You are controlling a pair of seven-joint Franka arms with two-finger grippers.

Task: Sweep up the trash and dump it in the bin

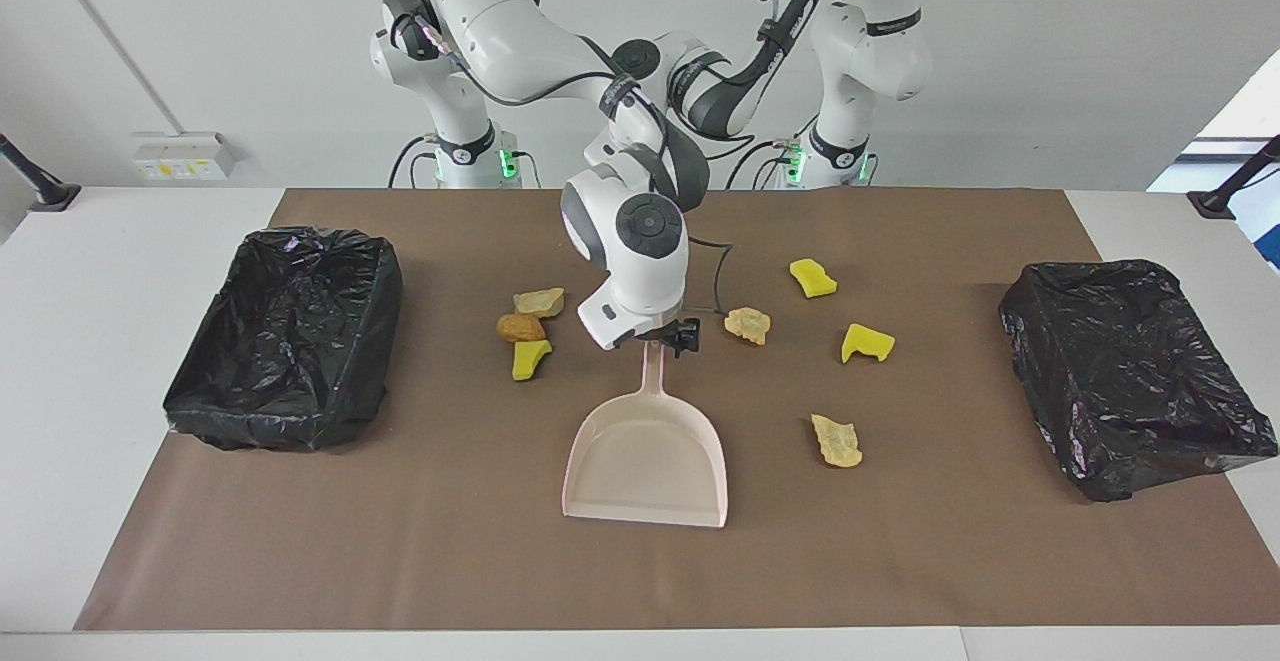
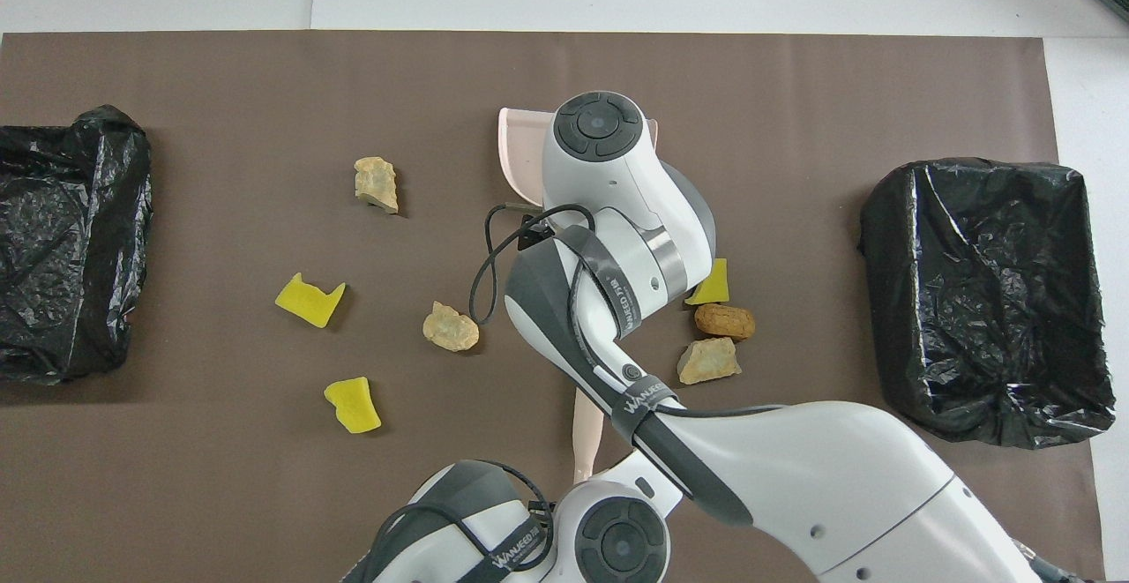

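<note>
Facing view: right gripper (image 1: 680, 338), jaws spread, at the handle tip of the pink dustpan (image 1: 645, 461). The trash (image 1: 747, 325) lies scattered on the mat (image 1: 400, 541) on both sides of the handle. The left gripper (image 2: 584, 480), clenched, is hidden under its wrist. A pale stick (image 2: 586, 424) meets it, but whether it is gripped is unclear.

Right arm reaches out, its gripper (image 1: 680, 338) low with fingers spread; left gripper (image 2: 584, 475) clamped.

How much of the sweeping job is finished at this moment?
Done: nothing; all seven trash chunks lie on the mat. In hand: the right pincer, open, is at the dustpan handle; the left pincer is shut by a pale stick. Left: sweeping, dumping into a bin.
</note>
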